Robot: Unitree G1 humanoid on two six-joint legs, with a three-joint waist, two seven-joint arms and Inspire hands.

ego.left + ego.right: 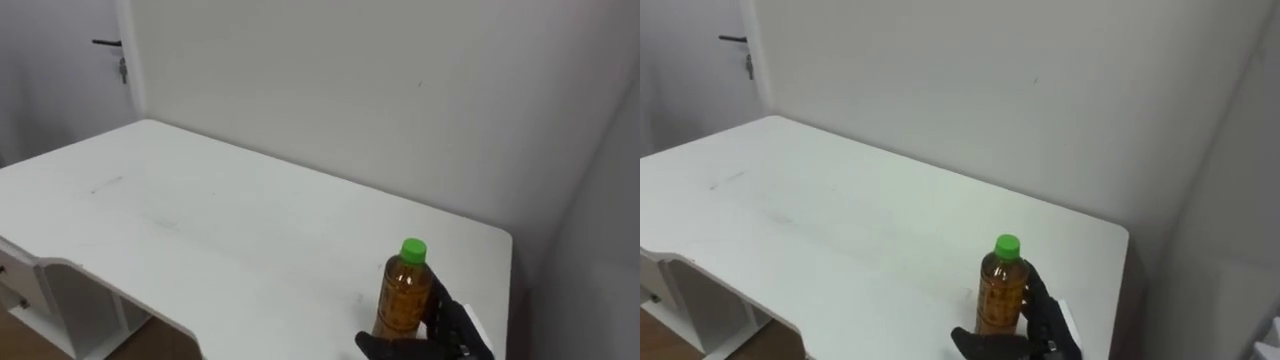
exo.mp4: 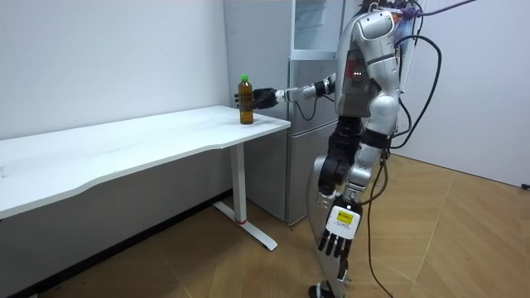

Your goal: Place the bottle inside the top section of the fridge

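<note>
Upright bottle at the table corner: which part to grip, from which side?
Grip the bottle round its straight lower body, below the green cap, coming from the near right. It stands upright by the right corner of the table, with that side open. The right hand is open round it there; the left hand hangs idle.

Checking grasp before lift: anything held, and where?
Right hand is open round, not yet holding, the lower body of the green-capped bottle, which stands on the white table. Left hand hangs open, empty.
</note>
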